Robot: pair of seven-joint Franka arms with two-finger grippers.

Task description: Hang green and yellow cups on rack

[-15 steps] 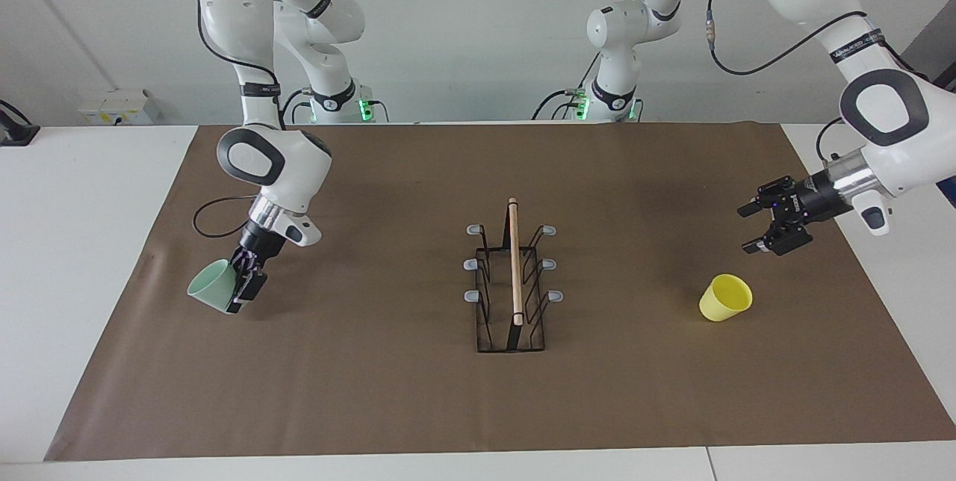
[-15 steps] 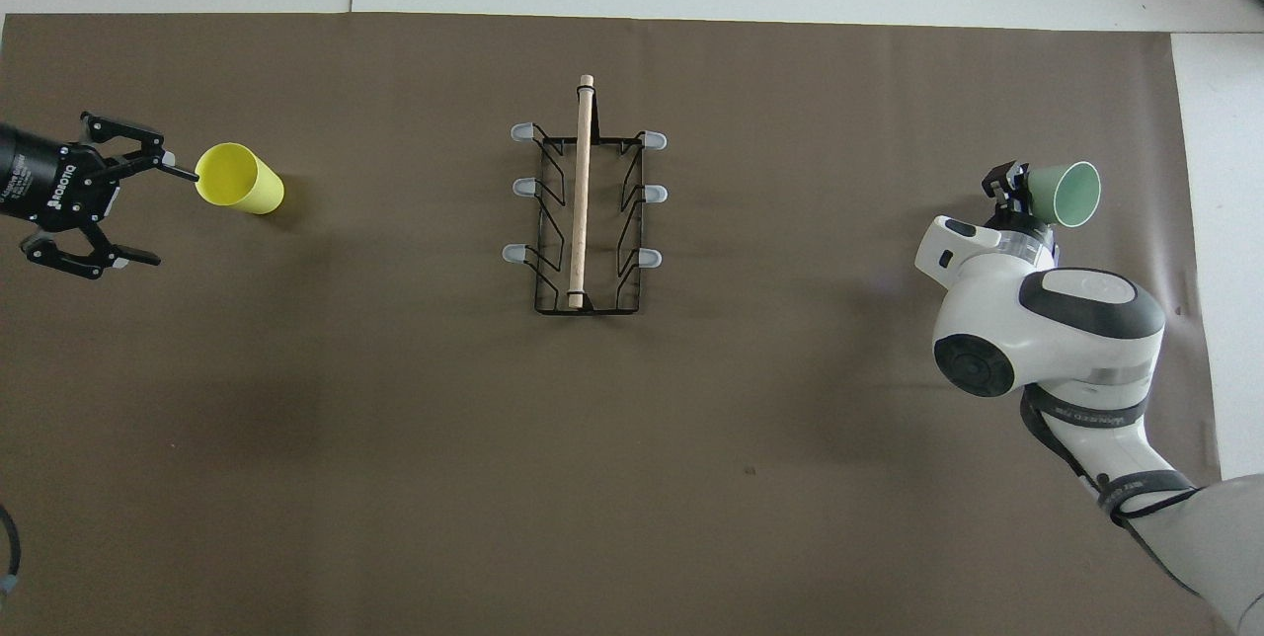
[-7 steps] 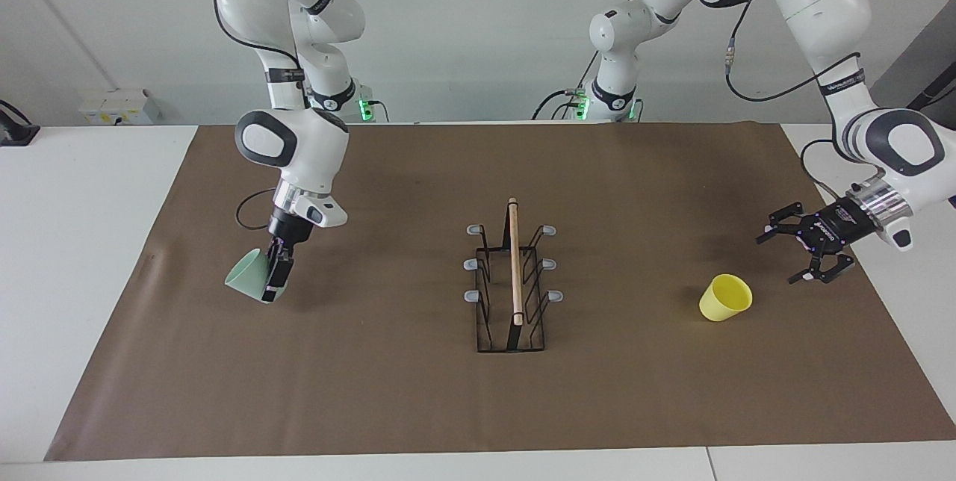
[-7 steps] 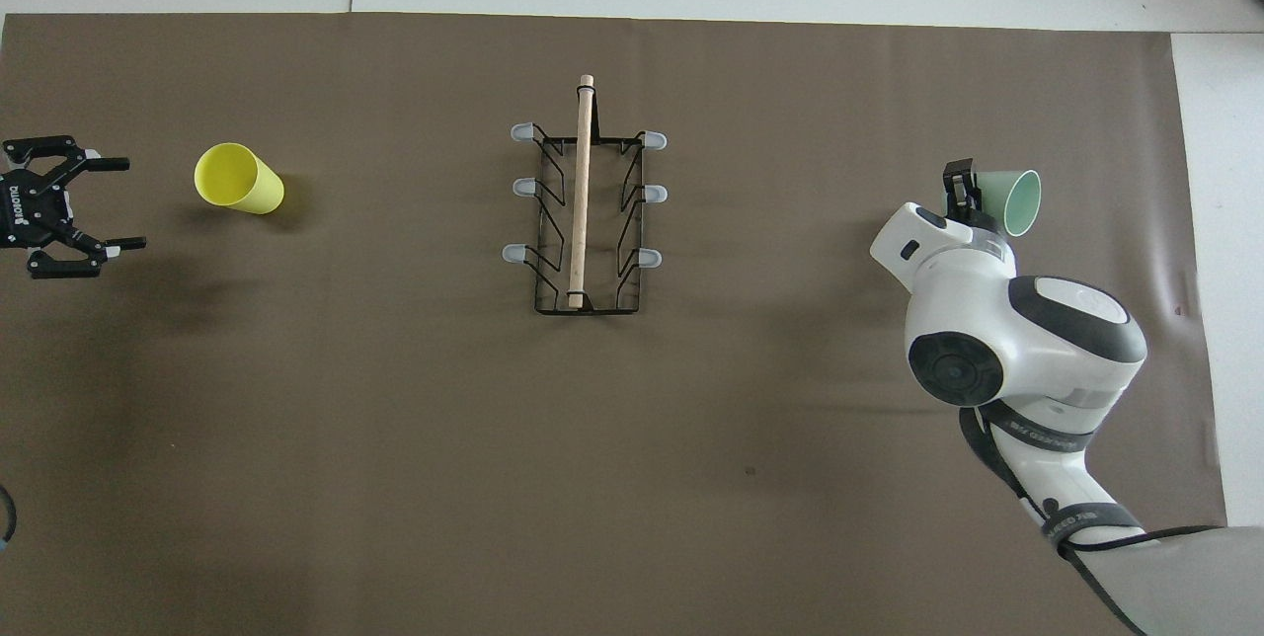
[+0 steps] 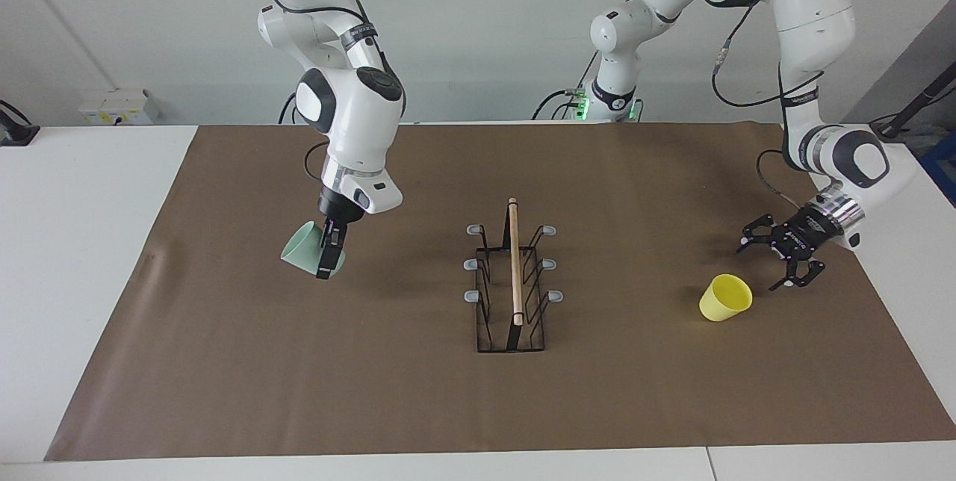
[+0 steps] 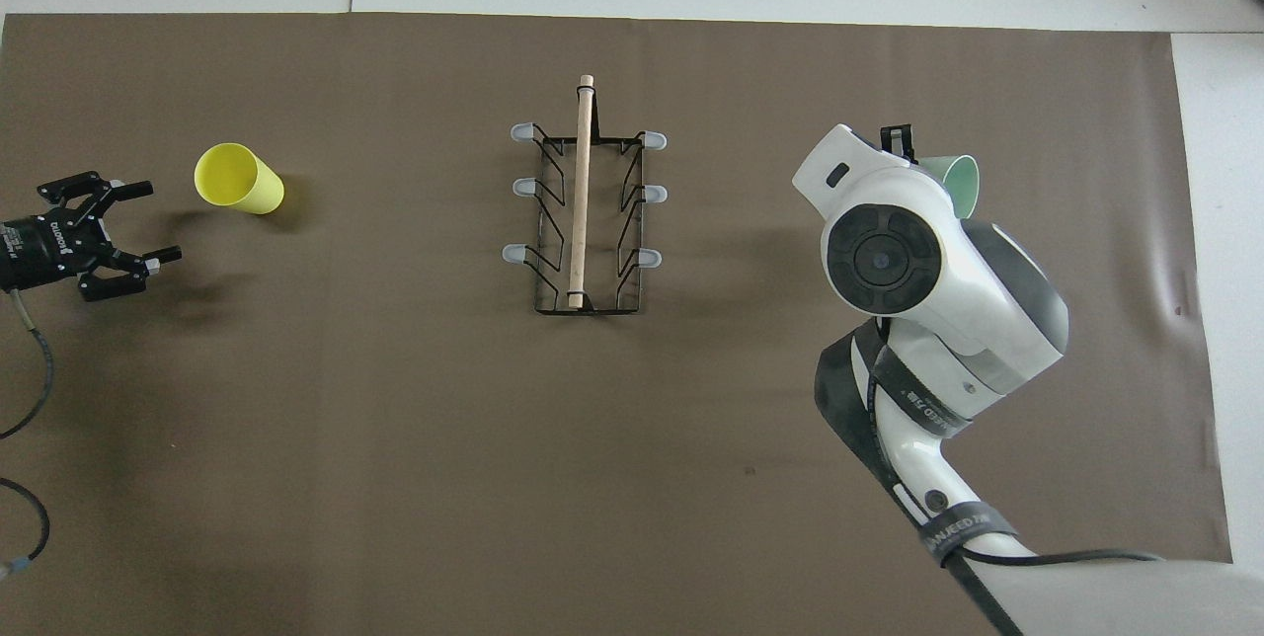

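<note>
i count two arms and two grippers, both out over the brown mat (image 5: pixel 373 384) that covers most of the white table (image 5: pixel 75 242).

closest in, the right gripper (image 5: pixel 326 263) hangs in the air over the mat, between the rack and the right arm's end of the table. it is clenched on the green cup (image 5: pixel 301 252), gripping it around the body. the cup is tipped on its side, clear of the mat, mouth turned away from the rack. from overhead the arm's wrist hides part of it and the rest of the green cup (image 6: pixel 958 184) shows.

the left gripper (image 5: pixel 759 266) is over the mat at the left arm's end, fingers spread wide and pointing toward the rack, holding nothing. overhead it (image 6: pixel 163 221) sits just beside the yellow cup without touching it.

the yellow cup (image 5: pixel 724 297) rests on the mat, a little farther from the robots than that gripper, well apart from the rack. its mouth (image 6: pixel 219 172) looks to face up.

that makes two cups, one held, one on the mat.

one rack (image 5: pixel 513 317) stands mid-table, its long side running away from the robots. one wooden rod (image 5: pixel 514 257) lies along its top. i count six grey-tipped prongs, three per side, each one bare. the rack (image 6: pixel 583 295) reaches farther from the robots than either cup.
</note>
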